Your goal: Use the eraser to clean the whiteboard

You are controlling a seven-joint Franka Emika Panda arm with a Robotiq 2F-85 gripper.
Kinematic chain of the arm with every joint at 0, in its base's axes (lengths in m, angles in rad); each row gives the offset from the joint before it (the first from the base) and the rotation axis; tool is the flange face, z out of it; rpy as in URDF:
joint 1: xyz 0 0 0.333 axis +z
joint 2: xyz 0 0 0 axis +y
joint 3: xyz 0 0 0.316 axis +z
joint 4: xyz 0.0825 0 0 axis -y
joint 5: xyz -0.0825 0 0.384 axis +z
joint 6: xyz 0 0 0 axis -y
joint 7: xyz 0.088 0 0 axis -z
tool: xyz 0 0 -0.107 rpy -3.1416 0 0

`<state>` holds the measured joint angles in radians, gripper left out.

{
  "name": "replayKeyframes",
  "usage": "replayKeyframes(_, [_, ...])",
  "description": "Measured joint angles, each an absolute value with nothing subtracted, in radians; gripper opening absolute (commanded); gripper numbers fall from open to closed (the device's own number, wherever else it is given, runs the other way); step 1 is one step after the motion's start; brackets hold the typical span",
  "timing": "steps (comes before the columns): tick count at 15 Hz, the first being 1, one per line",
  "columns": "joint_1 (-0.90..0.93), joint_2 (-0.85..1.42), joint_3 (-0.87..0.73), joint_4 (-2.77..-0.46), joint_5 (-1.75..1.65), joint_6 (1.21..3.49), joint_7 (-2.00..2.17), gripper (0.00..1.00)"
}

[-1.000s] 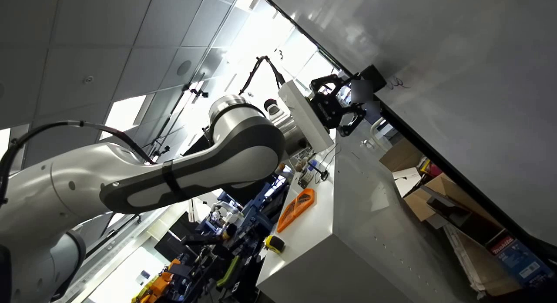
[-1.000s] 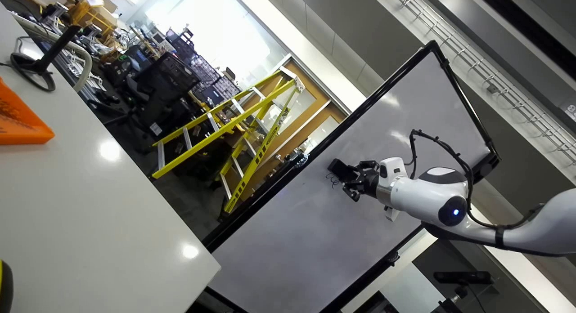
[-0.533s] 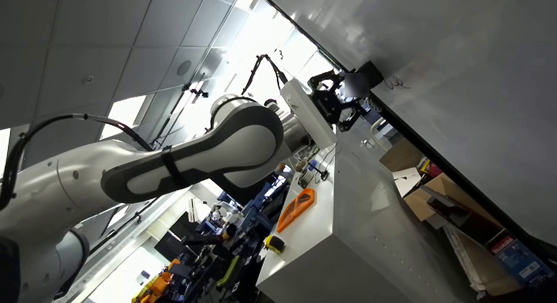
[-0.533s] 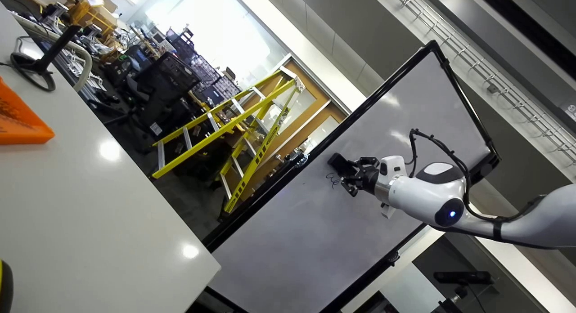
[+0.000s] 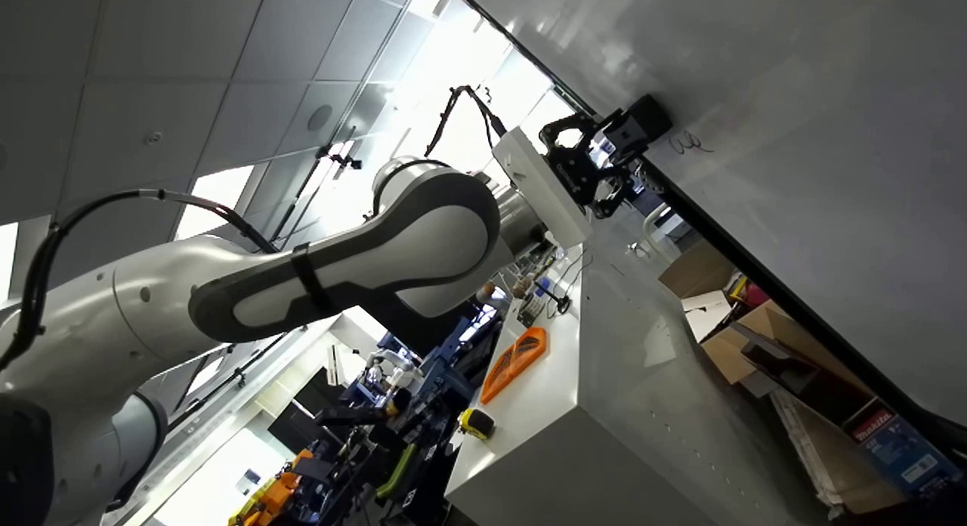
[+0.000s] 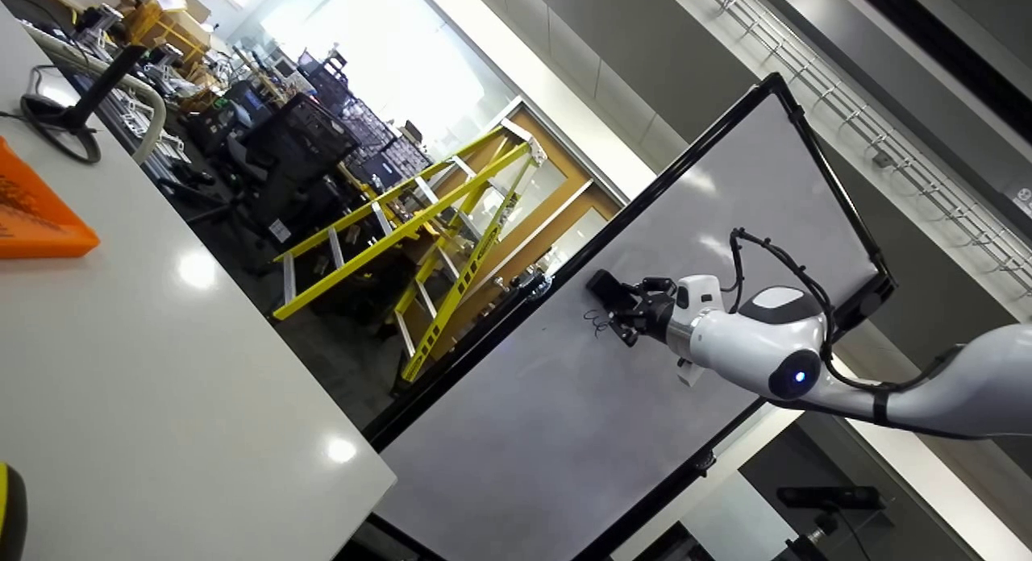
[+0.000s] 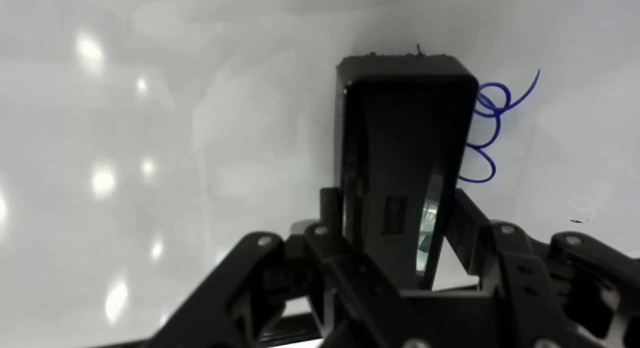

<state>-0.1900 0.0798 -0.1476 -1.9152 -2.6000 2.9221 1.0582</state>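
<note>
Wrist view, centre: a black two-fingered gripper (image 7: pixel 395 215) pinches a black, rectangular, block-shaped eraser (image 7: pixel 400 128) by its long sides, one finger against each. The eraser lies over a very large, pale grey-white, glossy whiteboard (image 7: pixel 250 123); whether the two touch cannot be told. Immediately right of the eraser, a thin, looped blue ink line (image 7: pixel 492 110) runs on the whiteboard, partly covered by the eraser.

Containers appear at the lower right of an exterior view, below the whiteboard's edge. An open brown cardboard box (image 5: pixel 727 354) has a dark oblong piece (image 5: pixel 778 371) at its mouth; its contents cannot be made out. To its upper left, a brown cardboard flap (image 5: pixel 695 269) stands near a flat white piece (image 5: pixel 706 314) and small red and yellow items (image 5: pixel 749 295); whether these lie inside a box cannot be told. Toward the bottom right corner stands a blue-and-red rectangular box (image 5: pixel 897 447) printed "makita". At lower centre, a flat orange perforated piece (image 5: pixel 515 363) rests on a glossy white worktop (image 5: pixel 548 397).
</note>
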Motion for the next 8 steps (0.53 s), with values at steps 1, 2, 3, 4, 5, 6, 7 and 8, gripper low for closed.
replayKeyframes(1, [-0.19,0.08,-0.148,-1.915,-2.6,2.922,1.064,0.3])
replayKeyframes(2, [-0.19,0.081,-0.148,-1.915,-2.6,2.922,1.067,0.3])
replayKeyframes(3, [-0.19,0.081,-0.148,-1.915,-2.6,2.922,1.069,0.3])
replayKeyframes(4, [-0.191,0.082,-0.148,-1.915,-2.6,2.922,1.069,0.3])
replayKeyframes(5, [-0.191,0.084,-0.148,-1.915,-2.6,2.922,1.069,0.3])
replayKeyframes(6, [-0.192,0.086,-0.148,-1.915,-2.6,2.922,1.069,0.3])
replayKeyframes(7, [-0.192,0.09,-0.148,-1.916,-2.6,2.922,1.069,0.3])
replayKeyframes(8, [-0.193,0.094,-0.148,-1.917,-2.6,2.922,1.069,0.3])
